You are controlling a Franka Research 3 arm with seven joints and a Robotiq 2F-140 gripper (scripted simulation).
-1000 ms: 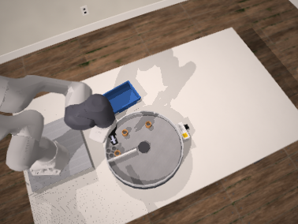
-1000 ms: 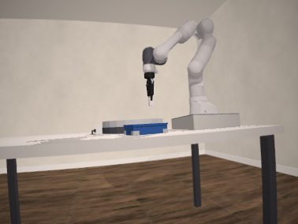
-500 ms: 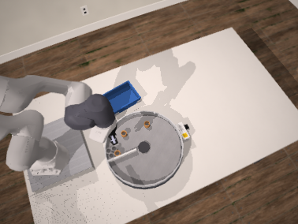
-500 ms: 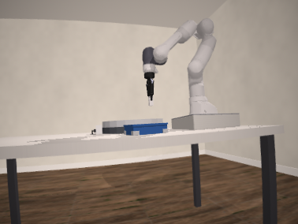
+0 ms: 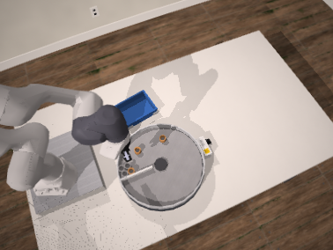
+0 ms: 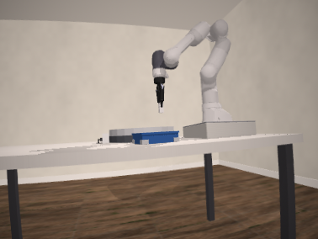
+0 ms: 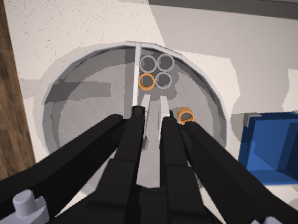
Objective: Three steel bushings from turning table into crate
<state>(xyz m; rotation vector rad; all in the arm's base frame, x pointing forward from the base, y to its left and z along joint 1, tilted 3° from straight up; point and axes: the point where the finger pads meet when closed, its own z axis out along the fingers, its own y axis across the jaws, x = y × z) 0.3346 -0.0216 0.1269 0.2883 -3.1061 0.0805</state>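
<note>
With the claw [image 5: 127,156] [image 6: 161,111] [image 7: 154,105] up over the turning table [image 5: 181,176] [image 6: 143,130] [image 7: 70,115], its fingers stand nearly together, a narrow gap between the tips, nothing pinched. Steel bushings: three, all on the turning table, bunched by the rim beside the pale bar [image 5: 138,173] [image 7: 136,85]. First steel bushing [image 5: 123,175] [image 7: 140,63] lies nearest both bar and rim; second steel bushing [image 5: 119,168] [image 7: 173,62] next to it along the rim; third steel bushing [image 5: 127,163] [image 7: 171,80] further in. Orange bushing [image 5: 128,171] [image 7: 139,81] completes the bunch, close by the bar. Second orange bushing [image 5: 135,150] [image 7: 185,110] sits apart from them, third orange bushing [image 5: 159,139] further round. Blue crate [image 5: 138,107] [image 6: 156,137] [image 7: 272,145] on the white surface [image 5: 264,110] [image 6: 235,145] [image 7: 200,35], just beside the turning table.
</note>
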